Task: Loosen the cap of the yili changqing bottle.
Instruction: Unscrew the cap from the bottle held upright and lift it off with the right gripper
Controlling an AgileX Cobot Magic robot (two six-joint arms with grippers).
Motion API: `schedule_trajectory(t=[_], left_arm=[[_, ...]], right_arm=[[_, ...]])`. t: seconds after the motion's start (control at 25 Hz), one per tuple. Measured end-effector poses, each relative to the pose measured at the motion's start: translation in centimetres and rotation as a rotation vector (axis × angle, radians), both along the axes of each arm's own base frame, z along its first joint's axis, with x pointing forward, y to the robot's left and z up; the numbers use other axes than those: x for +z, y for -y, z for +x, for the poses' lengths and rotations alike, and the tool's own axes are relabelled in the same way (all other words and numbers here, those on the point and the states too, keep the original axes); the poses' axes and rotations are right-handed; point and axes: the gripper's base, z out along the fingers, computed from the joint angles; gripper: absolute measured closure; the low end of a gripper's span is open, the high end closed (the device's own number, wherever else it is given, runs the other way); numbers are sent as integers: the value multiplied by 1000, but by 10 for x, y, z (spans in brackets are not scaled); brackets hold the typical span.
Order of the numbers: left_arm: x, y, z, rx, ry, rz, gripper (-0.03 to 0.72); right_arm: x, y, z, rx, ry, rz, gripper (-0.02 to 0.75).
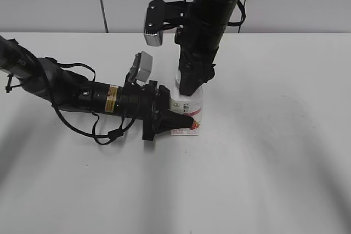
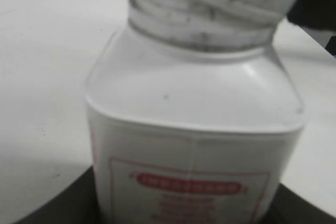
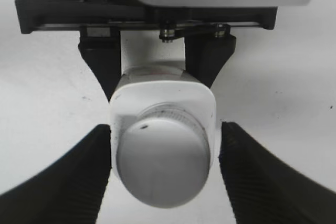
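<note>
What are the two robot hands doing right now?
Left end effector: shut on the bottle.
Right end effector: open, fingers either side of the cap.

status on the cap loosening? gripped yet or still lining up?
Done: left gripper clamps the bottle body, upright on the table. In hand: right gripper straddles the cap, fingers opening again after closing on it. Left: grip and twist; the cap is still seated on the neck.

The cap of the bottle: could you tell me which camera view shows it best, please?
The right wrist view: the cap is seen whole from above. The left wrist view cuts it off at the top edge; in the exterior view the right arm hides it.
</note>
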Motion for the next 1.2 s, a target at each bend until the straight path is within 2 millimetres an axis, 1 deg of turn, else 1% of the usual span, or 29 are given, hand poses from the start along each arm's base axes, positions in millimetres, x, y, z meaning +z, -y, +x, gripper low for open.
schedule_trajectory(t=[0.12, 0.32, 0.56, 0.76, 0.88, 1.08, 1.2], left_arm=[[0, 0, 0, 0, 0, 0, 309], [0, 0, 0, 0, 0, 0, 309], [0, 0, 0, 0, 0, 0, 309], [0, 0, 0, 2, -4, 1, 309], [0, 0, 0, 3, -7, 1, 309], [0, 0, 0, 4, -10, 0, 309], [0, 0, 0, 4, -10, 0, 309]], right_arm=[[0, 0, 0, -10, 0, 4, 209], [1, 0, 0, -46, -7, 8, 202], [15, 1, -3, -126, -12, 30, 202], [17, 1, -5, -196, -44, 38, 202], [21, 2, -6, -304, -74, 47, 202], [41, 4, -9, -516, -106, 88, 202], [48, 4, -10, -688, -156, 109, 202]])
